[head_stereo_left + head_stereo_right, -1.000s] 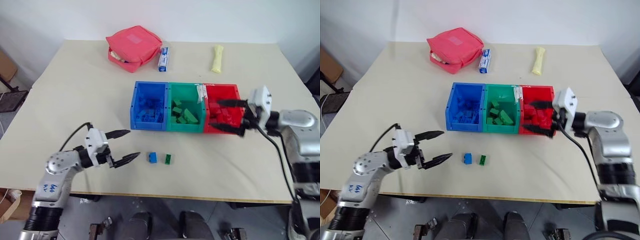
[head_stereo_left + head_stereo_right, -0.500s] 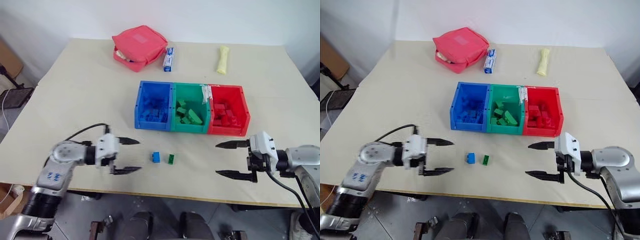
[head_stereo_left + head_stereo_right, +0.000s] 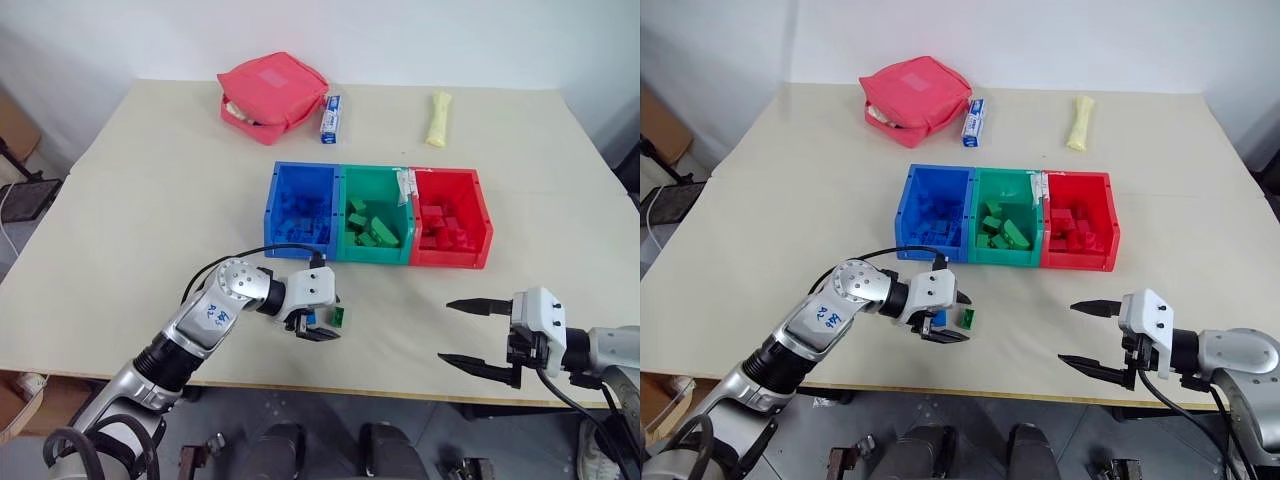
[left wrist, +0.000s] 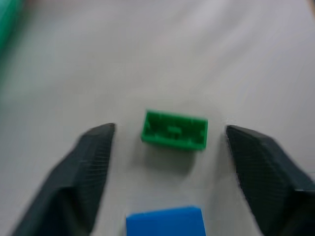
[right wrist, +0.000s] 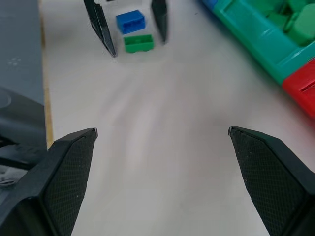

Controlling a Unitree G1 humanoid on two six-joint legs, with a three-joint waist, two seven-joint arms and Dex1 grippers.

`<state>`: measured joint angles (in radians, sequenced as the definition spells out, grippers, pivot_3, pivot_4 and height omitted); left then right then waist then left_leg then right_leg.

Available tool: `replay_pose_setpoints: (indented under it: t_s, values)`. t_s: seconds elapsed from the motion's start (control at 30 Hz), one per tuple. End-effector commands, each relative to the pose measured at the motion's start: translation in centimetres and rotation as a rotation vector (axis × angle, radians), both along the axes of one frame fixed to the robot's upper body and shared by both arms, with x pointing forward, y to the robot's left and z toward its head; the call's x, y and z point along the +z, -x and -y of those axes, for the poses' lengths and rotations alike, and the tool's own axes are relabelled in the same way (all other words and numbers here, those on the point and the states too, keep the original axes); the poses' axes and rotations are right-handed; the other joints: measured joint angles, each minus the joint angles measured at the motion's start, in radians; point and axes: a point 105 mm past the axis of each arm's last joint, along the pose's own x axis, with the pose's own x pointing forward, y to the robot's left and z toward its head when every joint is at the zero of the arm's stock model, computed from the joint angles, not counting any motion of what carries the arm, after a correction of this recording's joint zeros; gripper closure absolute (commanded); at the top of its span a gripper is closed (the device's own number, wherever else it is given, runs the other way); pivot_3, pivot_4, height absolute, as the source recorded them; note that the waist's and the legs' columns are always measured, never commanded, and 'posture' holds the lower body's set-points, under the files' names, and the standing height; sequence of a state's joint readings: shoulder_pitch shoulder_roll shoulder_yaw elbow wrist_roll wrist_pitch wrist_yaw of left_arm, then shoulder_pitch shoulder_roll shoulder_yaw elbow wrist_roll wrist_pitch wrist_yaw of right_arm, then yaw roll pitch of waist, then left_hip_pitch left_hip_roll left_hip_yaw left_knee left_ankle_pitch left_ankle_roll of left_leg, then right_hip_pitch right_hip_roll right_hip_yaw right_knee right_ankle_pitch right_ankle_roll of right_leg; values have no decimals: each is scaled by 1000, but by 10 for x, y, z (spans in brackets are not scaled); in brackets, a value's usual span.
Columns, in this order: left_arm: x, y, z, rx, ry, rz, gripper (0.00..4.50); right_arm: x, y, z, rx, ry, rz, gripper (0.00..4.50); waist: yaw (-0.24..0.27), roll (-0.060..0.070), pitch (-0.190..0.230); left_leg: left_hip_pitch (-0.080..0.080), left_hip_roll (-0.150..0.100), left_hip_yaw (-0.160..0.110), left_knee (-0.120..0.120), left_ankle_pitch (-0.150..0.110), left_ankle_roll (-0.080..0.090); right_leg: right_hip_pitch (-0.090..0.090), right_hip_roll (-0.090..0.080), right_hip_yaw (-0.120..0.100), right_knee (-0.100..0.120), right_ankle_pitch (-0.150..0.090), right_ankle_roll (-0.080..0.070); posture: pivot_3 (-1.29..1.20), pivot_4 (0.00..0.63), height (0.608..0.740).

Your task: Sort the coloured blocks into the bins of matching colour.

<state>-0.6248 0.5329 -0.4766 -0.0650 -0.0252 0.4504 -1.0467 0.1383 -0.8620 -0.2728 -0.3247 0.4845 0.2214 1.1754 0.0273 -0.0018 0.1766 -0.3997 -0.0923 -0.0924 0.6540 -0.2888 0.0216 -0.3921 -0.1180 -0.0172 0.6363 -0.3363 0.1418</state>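
Two loose blocks lie near the table's front: a blue block [image 3: 312, 318] and a green block [image 3: 339, 317] just to its right. My left gripper [image 3: 322, 318] is open and straddles the green block, with a small gap on each side; its fingers [image 4: 93, 167] are apart and the blue block lies nearer the gripper's base. My right gripper [image 3: 465, 332] hangs open and empty near the front edge at the right. The joined bins stand further back: blue bin [image 3: 298, 250], green bin [image 3: 372, 254], red bin [image 3: 450, 259], each holding several blocks of its own colour.
At the far side of the table lie a red zip pouch [image 3: 272, 83], a small blue-and-white packet [image 3: 328, 118] and a pale yellow object [image 3: 436, 118]. The table's front edge [image 3: 400, 397] runs just below both grippers.
My left gripper has swung right to the two loose blocks and narrowed around the green one. My right gripper has drawn back from the red bin to the front edge, still open.
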Motion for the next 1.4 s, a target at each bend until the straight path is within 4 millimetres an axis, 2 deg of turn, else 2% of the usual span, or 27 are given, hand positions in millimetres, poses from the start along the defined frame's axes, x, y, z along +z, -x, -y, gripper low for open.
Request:
replay_pose_setpoints:
  t_s: [0.03,0.13,0.3,0.47,0.57,0.63,0.77,0.93,1.03,1.1,1.17,1.27,1.4]
  values:
    - [4,-1,0,-10,6,5,2188,11,2,3,-27,-6,52,0,0,0,0,0,0,0,0,0,0,0,0,0,0,0,0,0,150,740]
    - [9,-1,7,-16,59,3,3077,11,4,7,-65,-11,60,0,1,0,0,0,0,0,0,0,0,0,0,1,0,0,0,0,150,740]
    - [27,-8,17,10,202,43,3091,10,11,13,-163,-45,77,0,2,0,0,-1,0,-1,1,0,0,0,0,2,0,0,0,0,150,740]
    - [83,-36,35,146,513,168,3091,23,12,27,-385,-203,160,0,4,0,0,-2,-1,-3,4,0,0,0,0,2,0,0,0,0,150,740]
    - [105,-58,45,232,599,249,3091,36,7,40,-548,-306,267,0,7,0,0,-2,-1,-3,6,0,0,0,0,1,0,0,1,0,150,740]
    - [107,-70,49,270,593,277,3091,41,5,45,-613,-340,309,0,6,0,0,-2,-1,-3,6,0,-1,0,1,1,1,0,1,0,150,740]
    - [110,-91,50,343,568,300,3091,40,7,38,-600,-322,315,0,-1,0,0,-2,-1,-1,6,0,0,-1,1,1,7,0,1,0,150,740]
    - [116,-85,49,270,633,255,1468,44,4,34,-540,-283,327,0,-2,0,0,-2,-1,-1,6,0,0,-2,2,1,8,0,1,0,150,740]
    - [111,-83,30,269,609,291,559,49,-3,28,-483,-279,325,0,-6,0,0,-2,-1,-1,6,0,-1,-2,2,2,7,0,1,0,150,740]
    - [107,-80,5,277,589,322,15,50,-9,19,-406,-260,308,0,-10,0,0,-1,-1,-1,5,0,-1,-2,2,2,8,0,1,0,150,740]
    - [105,-74,-13,282,601,308,15,50,-13,13,-350,-248,286,0,-15,0,0,1,-1,-1,4,0,-1,-2,3,5,8,0,1,0,150,740]
    - [97,-55,-41,231,574,305,15,45,-15,2,-232,-195,246,0,-14,0,0,1,-1,-2,4,0,-1,-2,3,5,8,0,1,0,150,740]
    - [89,-19,-103,241,610,238,15,37,-16,-23,-8,-122,200,0,-24,0,0,1,0,-3,4,-1,-1,-2,2,8,7,0,1,0,150,740]
